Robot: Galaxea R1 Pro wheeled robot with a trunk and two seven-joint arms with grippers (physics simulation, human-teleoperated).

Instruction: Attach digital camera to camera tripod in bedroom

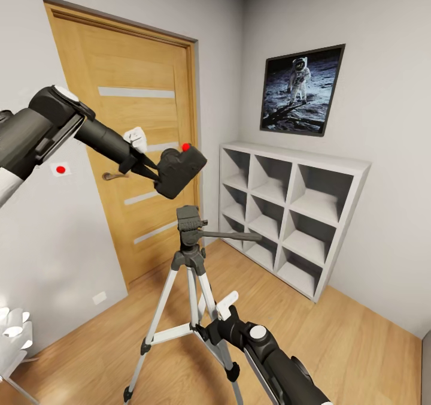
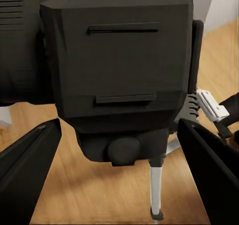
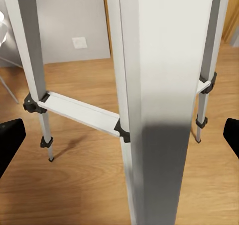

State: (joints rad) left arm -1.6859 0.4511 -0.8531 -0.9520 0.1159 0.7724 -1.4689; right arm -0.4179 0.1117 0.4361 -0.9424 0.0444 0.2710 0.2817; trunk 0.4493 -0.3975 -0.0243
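My left gripper (image 1: 151, 170) is shut on the digital camera (image 1: 179, 171), a chunky black body with a red button on top. It hangs a short way above the camera tripod (image 1: 193, 261), clear of the black pan head (image 1: 189, 222) and its long handle (image 1: 233, 235). In the left wrist view the digital camera (image 2: 117, 60) sits between the dark fingers (image 2: 30, 170), with a silver tripod leg (image 2: 156, 190) below. My right gripper (image 1: 211, 328) is low beside the legs. In the right wrist view it stands open, and a silver leg (image 3: 159, 85) runs close between its fingers (image 3: 10, 140).
An oak door (image 1: 137, 111) with frosted stripes is behind the tripod. White cube shelves (image 1: 293, 213) line the right wall under an astronaut picture (image 1: 302, 90). A white lamp (image 1: 15, 333) stands at the lower left. Wooden floor (image 1: 335, 333) spreads to the right of the tripod.
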